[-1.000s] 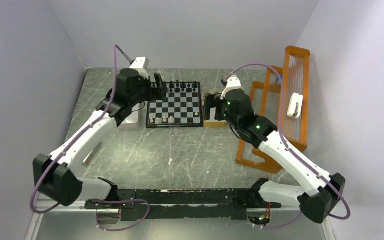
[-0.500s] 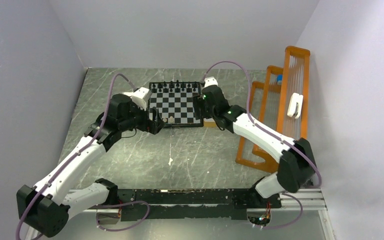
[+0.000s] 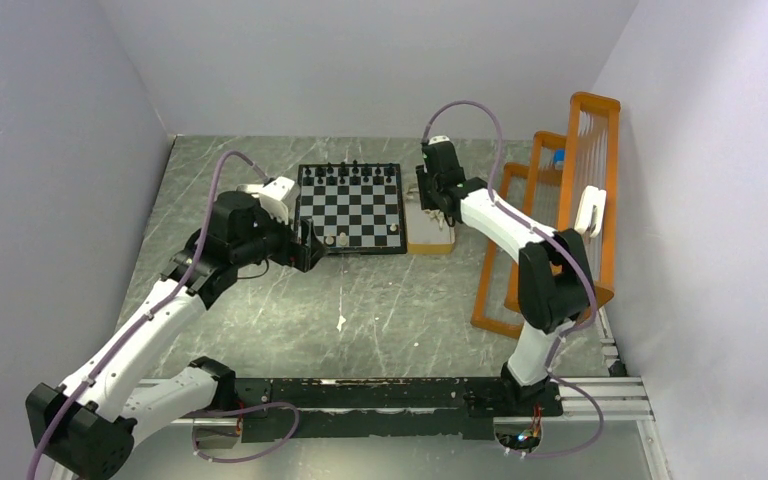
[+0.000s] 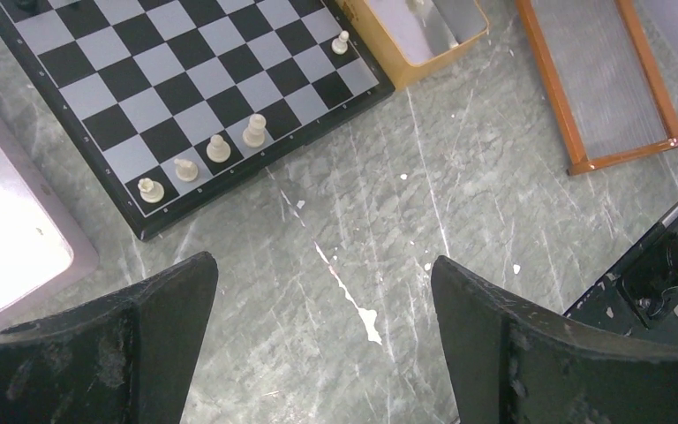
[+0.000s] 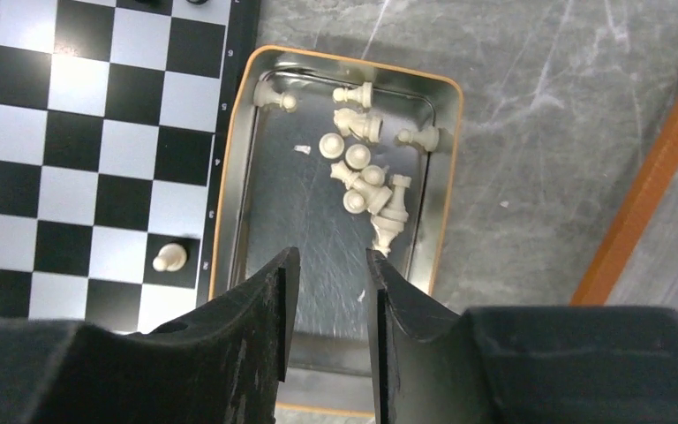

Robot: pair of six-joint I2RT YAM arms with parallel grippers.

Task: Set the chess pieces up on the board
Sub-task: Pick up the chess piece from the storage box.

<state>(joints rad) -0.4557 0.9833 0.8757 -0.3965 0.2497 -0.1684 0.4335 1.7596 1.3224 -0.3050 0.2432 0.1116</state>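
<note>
- The right pincer (image 5: pixel 328 265) was beside the right edge of the board (image 3: pixel 352 205) a second ago; it is now placed over the tan-rimmed tin (image 5: pixel 300 212), just right of the board.
- Its jaws have been drawn in from wide to a narrow gap. Only tin floor is seen between them and nothing is gripped.
- A heap of loose cream pieces (image 5: pixel 359 168) lies in the tin. One tipped piece (image 5: pixel 387 231) is just beside the right fingertip.
- Judged: a pick from the tin is being started, not completed.
- The left pincer (image 4: pixel 320 291) has been moved from the far left corner of the board to the near left corner. It is spread wide and empty, above bare worktop (image 4: pixel 388 177).
- Four cream men (image 4: pixel 218 147) are stood along the left of the near row. A lone one (image 4: pixel 342 41) is at the near right corner.
- Black men (image 3: pixel 352 170) are lined up along the far row.
- Judged: the cream side is largely unset, since most of its stock is in the tin.
- Small marks are printed along the board frame (image 5: pixel 227 106) but are too small to be read. No brand or label is made out elsewhere.
</note>
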